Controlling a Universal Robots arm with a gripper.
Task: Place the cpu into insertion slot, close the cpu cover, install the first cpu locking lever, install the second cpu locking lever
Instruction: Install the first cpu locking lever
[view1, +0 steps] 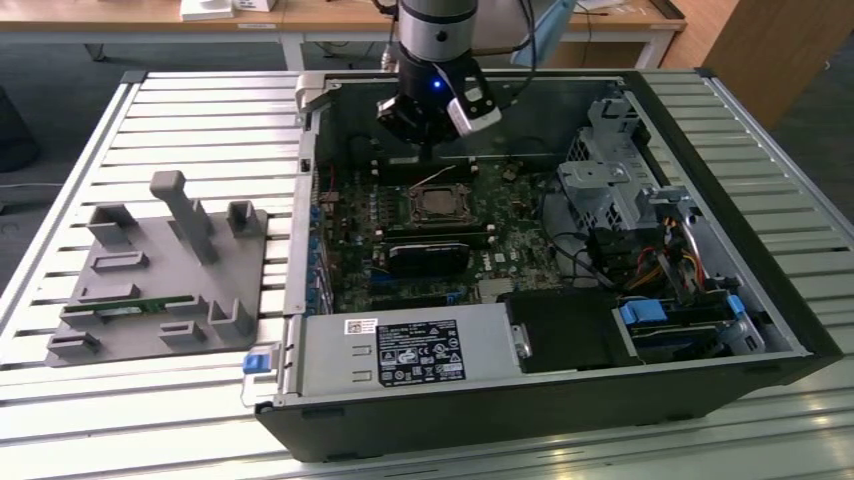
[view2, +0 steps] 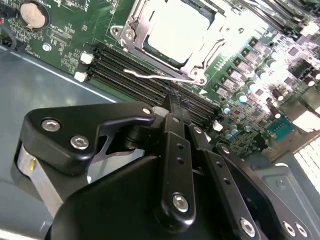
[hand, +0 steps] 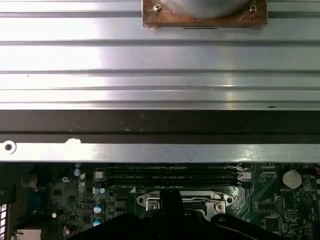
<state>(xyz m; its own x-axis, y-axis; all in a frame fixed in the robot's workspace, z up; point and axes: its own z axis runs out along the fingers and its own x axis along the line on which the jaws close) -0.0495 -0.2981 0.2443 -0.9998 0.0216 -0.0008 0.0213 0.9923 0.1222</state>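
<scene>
The cpu (view2: 172, 30), with its pale metal top, lies in the insertion slot (view1: 434, 204) on the green board inside the open computer case. The silver cpu cover (view2: 131, 26) lies down around it. A thin wire locking lever (view2: 150, 76) stands free along the socket's side toward the memory slots. My gripper (view2: 172, 100) hangs just over those slots, close to the lever, with its black fingers (view2: 175, 150) pressed together and nothing between them. In the exterior view the gripper (view1: 427, 150) is just behind the socket. In the first wrist view the socket frame (hand: 220, 199) lies beside the fingertips.
Black memory slots (view2: 135, 75) run under the gripper. A black card (view1: 427, 250) sits in front of the socket, a drive cage (view1: 607, 180) to the exterior view's right, a power supply (view1: 400, 350) at the front. A grey fixture plate (view1: 160, 270) lies outside the case.
</scene>
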